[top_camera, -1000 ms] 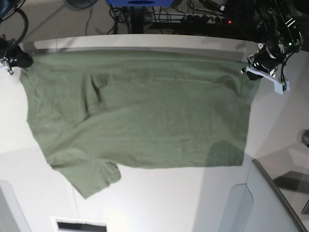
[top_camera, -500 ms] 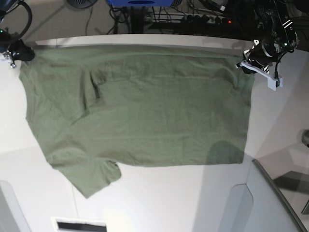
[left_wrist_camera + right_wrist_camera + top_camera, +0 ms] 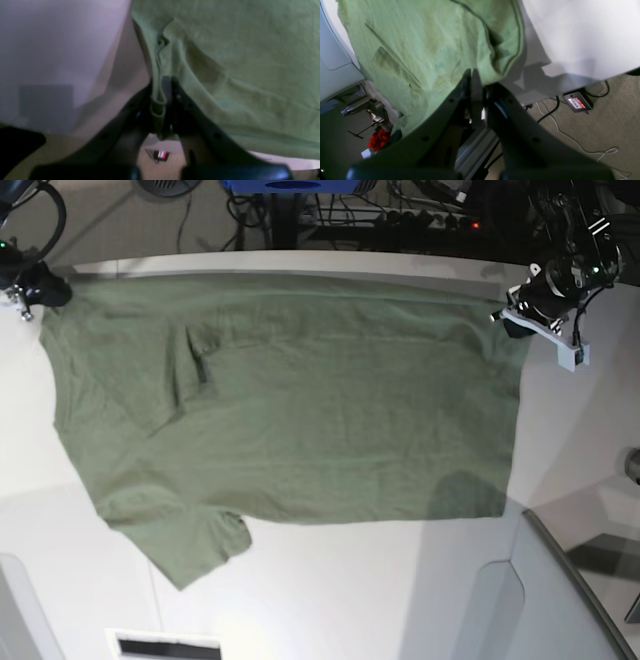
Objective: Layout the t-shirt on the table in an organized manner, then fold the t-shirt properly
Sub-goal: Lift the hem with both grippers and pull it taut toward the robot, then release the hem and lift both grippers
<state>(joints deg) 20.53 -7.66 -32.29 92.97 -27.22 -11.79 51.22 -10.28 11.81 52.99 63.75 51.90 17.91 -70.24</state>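
- Step in hand: layout, not folding yet. The t-shirt (image 3: 290, 400) is spread over the table (image 3: 330, 600), far edge running along the table's back edge, pulled fairly straight btwn the two arms.
- Left gripper (image 3: 512, 319) (right side of base view): clamped on a far corner of the shirt; wrist view shows the hem bunched btwn the closed jaws (image 3: 158, 110).
- Right gripper (image 3: 40, 292) (left side of base view): jaws narrow, pinching the other far corner; in its wrist view cloth runs right into the closed jaws (image 3: 476, 100).
- Shirt state: body mostly flat, but a crease sits near the neck/shoulder area on the left of base view, and the near sleeve (image 3: 195, 545) lies crumpled w/ a corner turned.
- Shirt lies sideways to the robot; far edge sits right at the table's rim, maybe just over it – can't tell.
- Next move, my guess: lower both corners, let go once cloth is flat, keep tension even so it doesn't skew.
- Then: smooth the crease + straighten the near sleeve before any fold.
- Risk: uneven release could drag the far edge off the table.
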